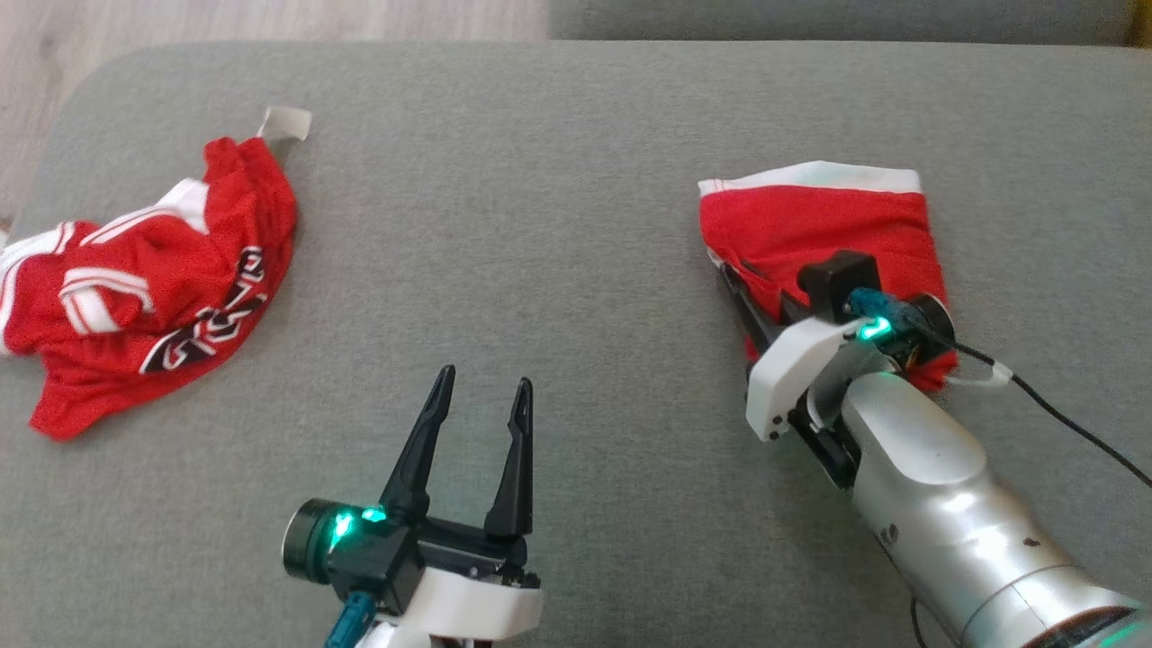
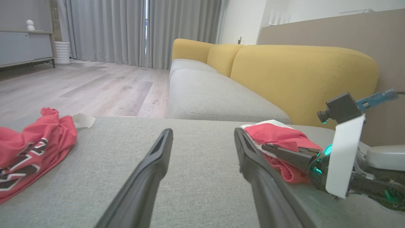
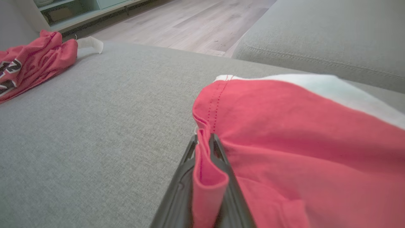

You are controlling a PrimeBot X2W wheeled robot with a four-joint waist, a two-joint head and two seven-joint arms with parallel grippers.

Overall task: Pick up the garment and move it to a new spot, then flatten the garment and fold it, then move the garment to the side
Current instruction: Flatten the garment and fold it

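We find the right pincer (image 1: 724,270) clamped on the near left edge of the folded red garment (image 1: 814,220); in its wrist view a pleat of red cloth stands pinched between the two dark fingers (image 3: 182,180). From the fingertips the garment spreads ahead and to this pincer's right, lying on the grey cushion (image 1: 576,180), with its white band along the edge farthest from the pincer. The left pincer (image 1: 485,378) is to the left of the right one, fingers wide apart, holding nothing, over bare cushion and well apart from the garment. Farther left of it lies a crumpled red jersey (image 1: 153,288) with black-and-white lettering, with a white strip (image 1: 286,121) at its far end. Beyond the cushion we note wood floor (image 1: 180,22).
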